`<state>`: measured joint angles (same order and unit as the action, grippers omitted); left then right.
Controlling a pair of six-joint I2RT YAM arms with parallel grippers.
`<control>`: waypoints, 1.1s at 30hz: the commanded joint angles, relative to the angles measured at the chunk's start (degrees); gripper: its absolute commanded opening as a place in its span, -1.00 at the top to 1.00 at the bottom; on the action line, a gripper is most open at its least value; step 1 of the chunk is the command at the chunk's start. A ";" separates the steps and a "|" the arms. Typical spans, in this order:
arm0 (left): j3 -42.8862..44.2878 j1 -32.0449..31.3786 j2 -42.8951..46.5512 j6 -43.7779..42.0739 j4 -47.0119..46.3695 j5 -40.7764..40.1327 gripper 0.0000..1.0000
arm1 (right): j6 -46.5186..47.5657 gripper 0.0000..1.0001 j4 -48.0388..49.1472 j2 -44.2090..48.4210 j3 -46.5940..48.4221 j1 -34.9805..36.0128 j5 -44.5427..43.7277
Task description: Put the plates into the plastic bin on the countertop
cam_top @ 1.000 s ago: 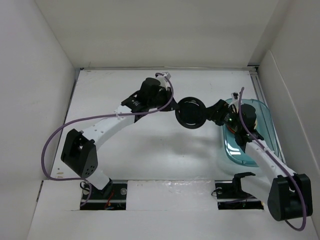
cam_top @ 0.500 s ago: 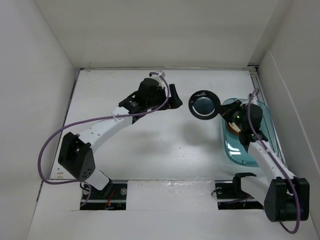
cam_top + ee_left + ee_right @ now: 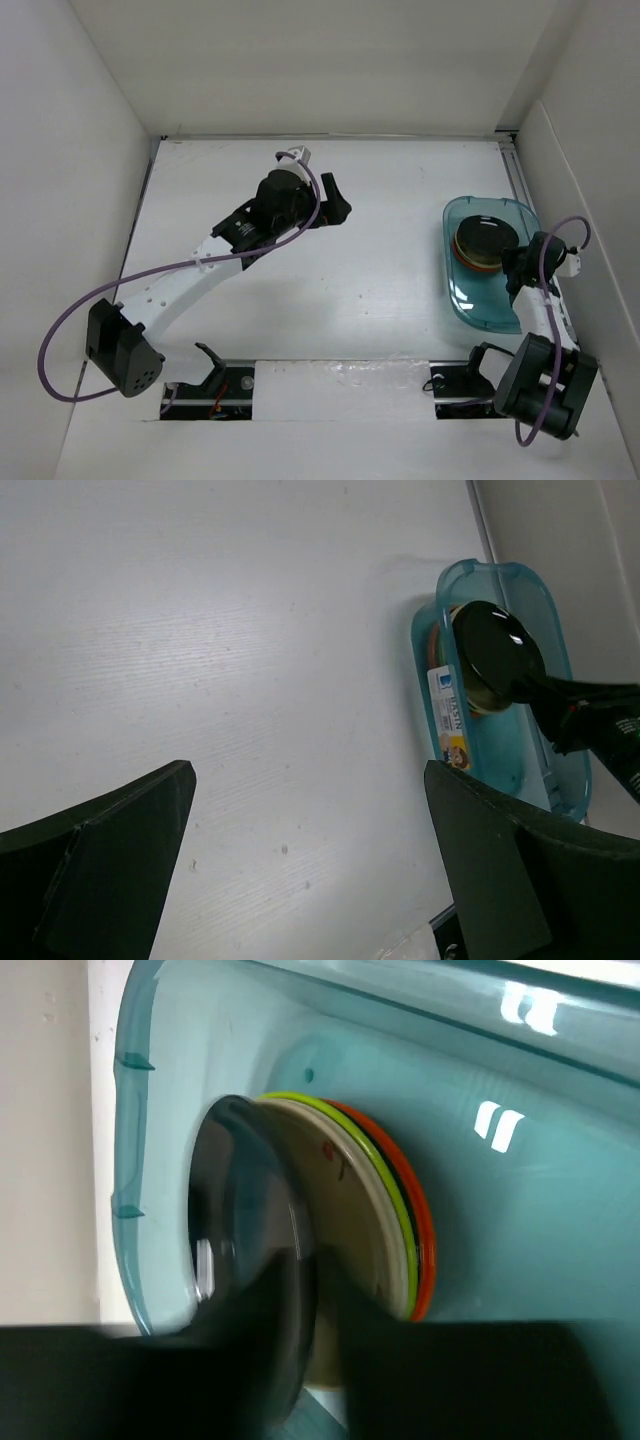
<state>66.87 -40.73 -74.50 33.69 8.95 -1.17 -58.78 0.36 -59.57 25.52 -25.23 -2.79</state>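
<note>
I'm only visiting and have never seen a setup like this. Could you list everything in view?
plastic bin: one, translucent teal-blue, right side of the countertop
black plate: one, glossy, on top of the stack in the bin, rim between the right gripper's fingers
stacked plates: cream, lime green and orange edges show under the black one; full count hidden
label: one, white, on the bin's wall
countertop: one, white, under everything
walls: white, around the countertop
cables: purple, one along each arm
left gripper: black, open, holding nothing, over the middle of the countertop
right gripper: black, at the bin, opening to let go of the black plate
</note>
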 commanded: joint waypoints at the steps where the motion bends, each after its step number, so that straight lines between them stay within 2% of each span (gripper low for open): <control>1: -1.22 0.04 0.67 -0.21 -0.07 -0.68 -0.99 | 0.95 0.03 2.36 -2.39 4.36 -0.25 2.15; 2: -1.22 0.04 1.19 -0.21 -0.07 -0.68 -0.99 | 0.95 -0.32 2.36 -2.39 4.89 -0.25 2.69; 3: -1.22 0.04 1.20 -0.21 -0.07 -0.68 -0.99 | 0.95 -0.49 2.36 -0.83 4.89 -0.25 2.70; 4: -1.74 0.04 1.81 -0.21 -0.07 -0.68 -0.99 | 0.34 -0.76 2.36 0.76 4.20 -0.25 3.31; 5: -1.74 0.04 1.81 -0.21 -0.07 -0.68 -0.99 | 0.34 -0.93 2.36 2.77 4.19 -0.25 3.31; 6: -1.74 0.04 1.81 -0.21 -0.07 -0.07 -0.99 | 0.34 -1.00 1.32 4.88 3.41 -0.25 3.31; 10: -1.22 -0.49 2.34 0.32 0.45 -0.76 -0.99 | 0.34 -1.00 -5.18 17.00 5.50 -0.25 2.70; 12: -0.08 -1.11 2.34 0.32 1.85 -1.99 -0.99 | 2.35 -1.00 -8.34 19.13 7.43 0.35 2.70; 16: 0.45 -1.11 2.34 0.85 3.35 -4.28 -0.99 | 6.13 -1.00 -14.85 17.74 12.97 0.98 2.17; 21: 0.45 -1.11 3.39 0.85 5.19 -5.60 -0.99 | 8.86 -1.00 -17.94 9.48 16.58 0.98 6.20; 23: 0.97 -1.11 4.62 0.85 5.90 -5.60 -0.99 | 10.26 -1.00 -16.98 11.13 16.58 1.67 12.17; 25: 1.68 -1.11 6.28 0.85 8.70 -8.48 -0.99 | 11.83 -1.00 -17.75 16.47 17.45 3.17 13.33; 29: 3.87 -1.11 10.85 0.85 14.42 -13.75 -0.99 | 17.29 -1.00 -29.33 23.09 27.63 8.96 8.86; 33: 5.81 -1.11 16.83 0.32 20.92 -20.61 -0.99 | 17.92 -1.00 -37.79 28.10 34.33 21.51 1.05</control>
<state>68.84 -41.67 -63.16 34.35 24.10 -14.33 -43.92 -29.98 -34.81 55.46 -9.80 3.60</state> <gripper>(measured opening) 0.993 0.999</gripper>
